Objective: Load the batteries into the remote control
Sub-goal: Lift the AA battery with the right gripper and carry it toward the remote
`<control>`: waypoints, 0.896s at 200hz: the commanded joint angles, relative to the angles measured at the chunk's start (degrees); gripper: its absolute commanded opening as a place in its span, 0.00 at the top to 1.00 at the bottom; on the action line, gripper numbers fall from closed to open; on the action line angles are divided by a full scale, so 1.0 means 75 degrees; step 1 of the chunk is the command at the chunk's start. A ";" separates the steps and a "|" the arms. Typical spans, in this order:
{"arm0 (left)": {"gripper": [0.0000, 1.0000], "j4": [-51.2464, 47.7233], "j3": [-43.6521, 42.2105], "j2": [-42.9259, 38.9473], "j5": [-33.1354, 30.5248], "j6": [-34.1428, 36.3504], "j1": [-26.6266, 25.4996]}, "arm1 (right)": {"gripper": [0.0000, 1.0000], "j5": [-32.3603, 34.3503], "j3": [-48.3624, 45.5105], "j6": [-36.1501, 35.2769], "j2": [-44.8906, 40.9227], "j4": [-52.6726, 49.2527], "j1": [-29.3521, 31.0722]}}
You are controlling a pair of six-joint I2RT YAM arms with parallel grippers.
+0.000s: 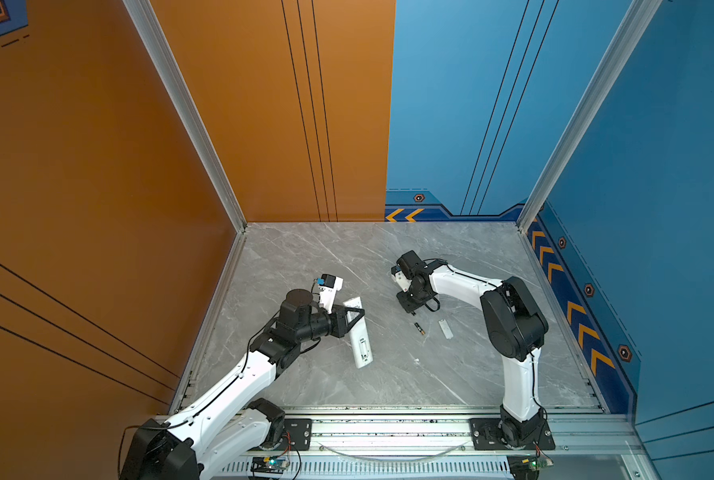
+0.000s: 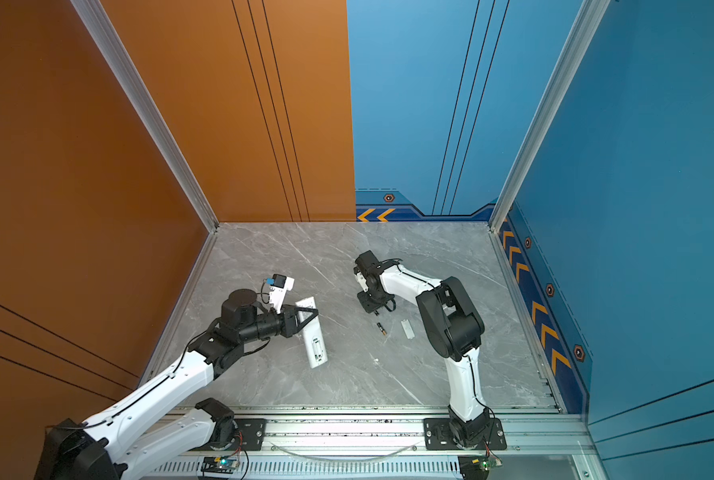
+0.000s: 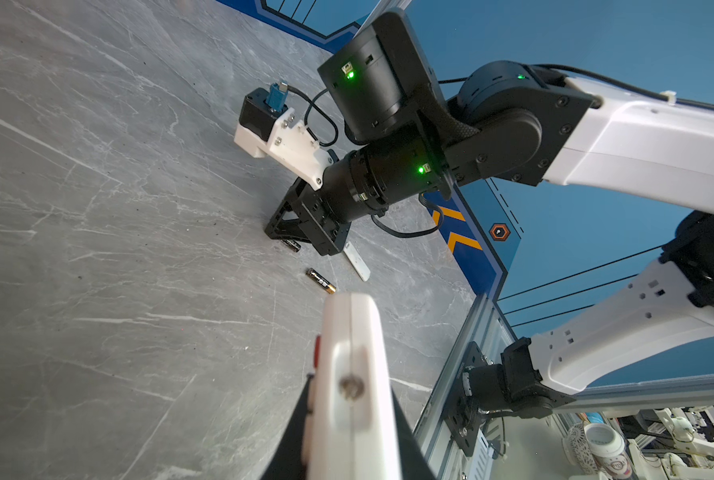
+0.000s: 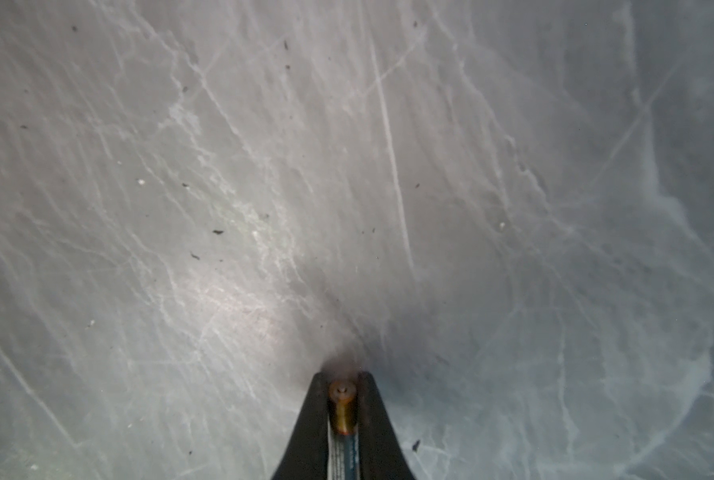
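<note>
Two batteries: the held battery [image 4: 342, 409] is pinched in the right gripper [image 4: 342, 380], and the loose battery [image 1: 419, 328] is lying on the table [image 1: 388, 257].
Held battery: it sits lengthwise between the right fingers with its gold end poking out at the tips, right down by the marble. I honestly can't tell if it touches.
Loose battery: it lies flat, off to the right of the remote control [image 1: 362, 351] in both top views. It's well clear of the remote and about level with its middle.
Remote control: it's back side up, with the battery recess uncovered near the free end. The other end is in the left gripper [image 1: 352, 316]. I can't tell whether the free end rests on the table or hangs just above it.
Left gripper: the fingers are clamped across the remote control near the end away from the recess.
Right gripper: the fingers are closed tight on the held battery and point down at the table. It's right of the remote control's gripped end and well apart from it.
Cover piece [image 1: 445, 329]: this is a small white rectangle lying flat on the table. It's just past the loose battery on the side away from the remote control.
</note>
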 commanded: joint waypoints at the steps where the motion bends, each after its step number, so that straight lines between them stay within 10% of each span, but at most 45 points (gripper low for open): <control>1: 1.00 0.0469 -0.0109 -0.0030 0.0187 -0.0157 0.0053 | 0.89 0.0185 -0.0236 0.0133 -0.0126 -0.0170 0.0023; 179: 1.00 0.1205 -0.0594 -0.0129 -0.0745 -0.0821 0.0074 | 1.00 -0.0072 -0.1454 0.0781 -0.2876 0.0959 0.0637</control>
